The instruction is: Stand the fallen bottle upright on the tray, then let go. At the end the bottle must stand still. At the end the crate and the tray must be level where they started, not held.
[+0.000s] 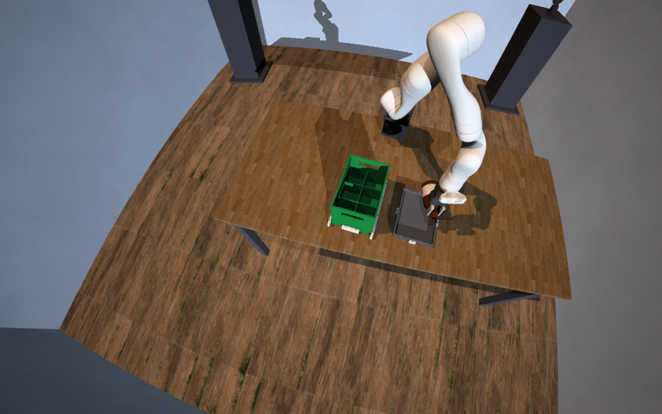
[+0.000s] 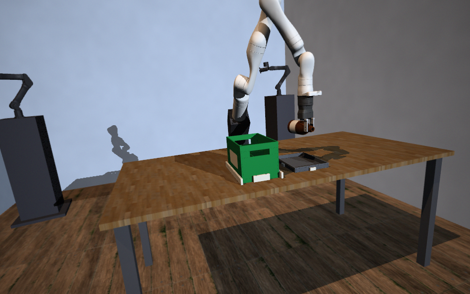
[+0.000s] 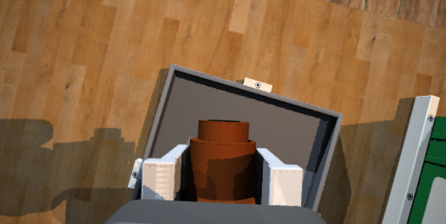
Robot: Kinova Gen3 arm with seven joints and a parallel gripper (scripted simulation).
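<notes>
We hold the smooth brown cylindrical bottle [image 3: 222, 164] clamped across its body in the white two-finger gripper [image 3: 222, 178], lying sideways well above the shallow grey square tray [image 2: 304, 166], presumably lifted to gain room for turning it upright; the green slatted plastic crate [image 2: 253, 157] sits beside the tray on the wooden plank table [image 2: 193, 182].

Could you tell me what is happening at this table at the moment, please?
The white robot arm has its hand shut on a brown bottle and holds it in the air above the grey tray, clear of its floor. The bottle lies on its side in the grip, not yet upright. The green crate sits level on the wooden table beside the tray, untouched.
</notes>
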